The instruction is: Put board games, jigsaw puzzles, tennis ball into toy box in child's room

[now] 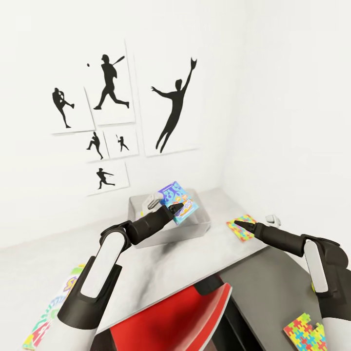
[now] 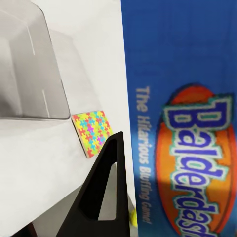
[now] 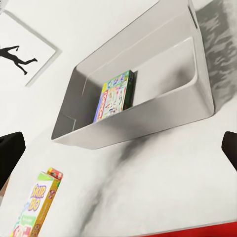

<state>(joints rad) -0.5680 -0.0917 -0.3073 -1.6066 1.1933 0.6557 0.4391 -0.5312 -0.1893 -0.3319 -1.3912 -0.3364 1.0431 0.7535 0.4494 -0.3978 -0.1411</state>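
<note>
Now the left fingers (image 1: pixel 171 210) are clamped on the blue board game (image 1: pixel 178 201), held just above the toy box (image 1: pixel 202 225). Next they likely lower and let go; the right fingers (image 1: pixel 237 224) hover spread and empty near a jigsaw puzzle (image 1: pixel 242 227) on the table (image 1: pixel 165 263).
</note>
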